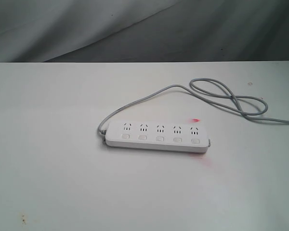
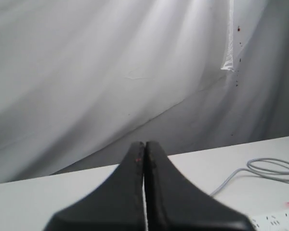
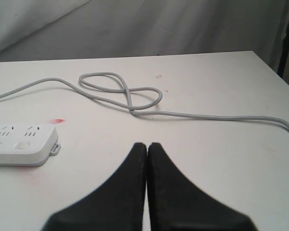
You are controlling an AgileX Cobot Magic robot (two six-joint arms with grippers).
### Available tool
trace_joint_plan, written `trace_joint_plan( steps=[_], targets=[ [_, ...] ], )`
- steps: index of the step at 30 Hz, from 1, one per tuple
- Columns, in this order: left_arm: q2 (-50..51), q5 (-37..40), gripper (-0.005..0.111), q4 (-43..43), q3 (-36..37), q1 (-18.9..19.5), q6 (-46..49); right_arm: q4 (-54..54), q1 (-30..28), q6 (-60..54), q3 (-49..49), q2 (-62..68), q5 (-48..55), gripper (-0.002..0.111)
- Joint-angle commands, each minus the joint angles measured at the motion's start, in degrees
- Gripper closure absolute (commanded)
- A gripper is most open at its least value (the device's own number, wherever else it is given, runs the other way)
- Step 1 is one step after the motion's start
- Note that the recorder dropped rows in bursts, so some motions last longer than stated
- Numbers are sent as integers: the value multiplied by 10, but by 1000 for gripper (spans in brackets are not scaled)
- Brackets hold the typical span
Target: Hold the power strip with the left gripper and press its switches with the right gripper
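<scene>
Long flat white plastic power strip (image 1: pixel 156 136) is laid flat, axis L–R, grey cord (image 1: pixel 173 86) end L. Black left gripper (image 2: pixel 144 148) & right gripper (image 3: pixel 147 148) are closed tight, empty.

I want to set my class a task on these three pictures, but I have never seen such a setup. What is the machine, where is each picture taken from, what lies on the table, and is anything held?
This is a robot with two arms, each ending in a gripper, a two-jawed claw. The wide picture comes from a camera off the arms, looking over a white table. On it lies a white power strip with five sockets and a row of five switches. Its grey cord loops across the table. Neither arm shows there. The other two pictures come from cameras on the wrists: one looks along the left gripper, the other along the right gripper. The black wedges are their jaws. Both grippers are shut and hold nothing.
</scene>
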Motion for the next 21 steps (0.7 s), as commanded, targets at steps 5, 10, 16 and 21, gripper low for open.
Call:
trace_joint_plan(
  steps=[5, 10, 16, 21],
  targets=[
    [-97, -7, 107, 2, 103, 26, -6, 0, -5, 2, 2, -3, -5, 108],
    [-142, 32, 107, -3, 129, 44, -6, 0, -5, 1, 2, -3, -5, 108],
    [-148, 44, 107, -3, 164, 44, -6, 0, -5, 1, 2, -3, -5, 108],
    [-148, 44, 107, 2, 193, 44, -6, 0, -5, 3, 2, -3, -5, 108]
  ],
)
